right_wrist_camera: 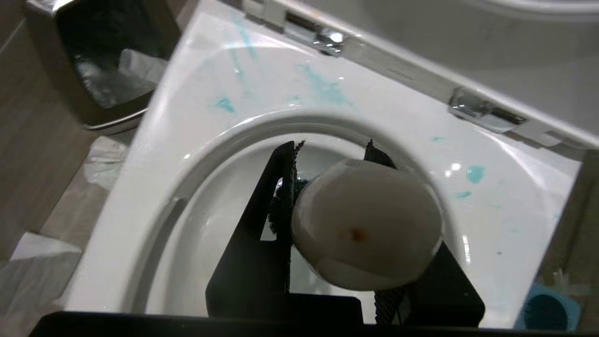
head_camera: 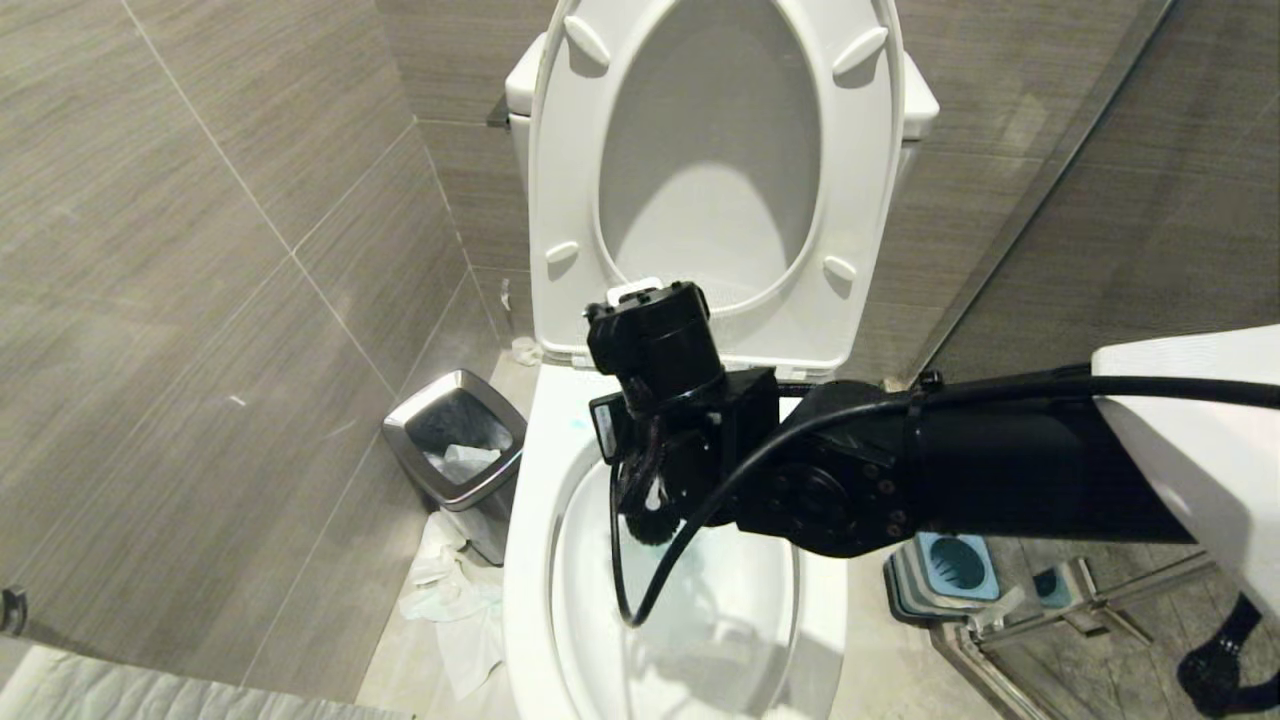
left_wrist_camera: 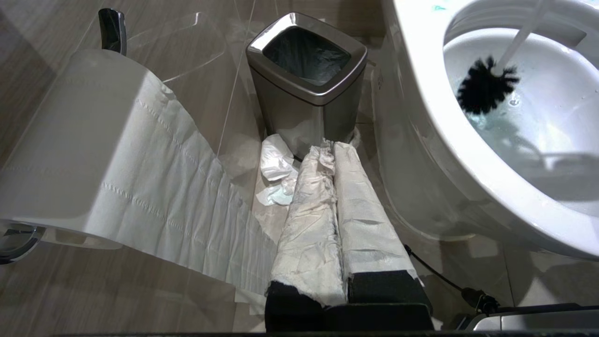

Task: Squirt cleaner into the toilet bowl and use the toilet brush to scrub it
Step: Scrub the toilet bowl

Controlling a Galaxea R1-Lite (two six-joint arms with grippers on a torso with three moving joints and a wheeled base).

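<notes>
Right gripper (right_wrist_camera: 334,224) clamped on the long slim white plastic toilet brush (left_wrist_camera: 486,89), black bristle head down in the glossy white ceramic toilet bowl (head_camera: 525,560).

Looks light and stiff but slick when wet, so I'd grip high by the rounded end; left gripper (left_wrist_camera: 334,154), paper-wrapped, is closed and parked by the bin.

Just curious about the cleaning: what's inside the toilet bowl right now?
Inside the toilet bowl are the toilet brush's black head and blue-tinted water. The right gripper holds its handle. The drain is hidden.
</notes>
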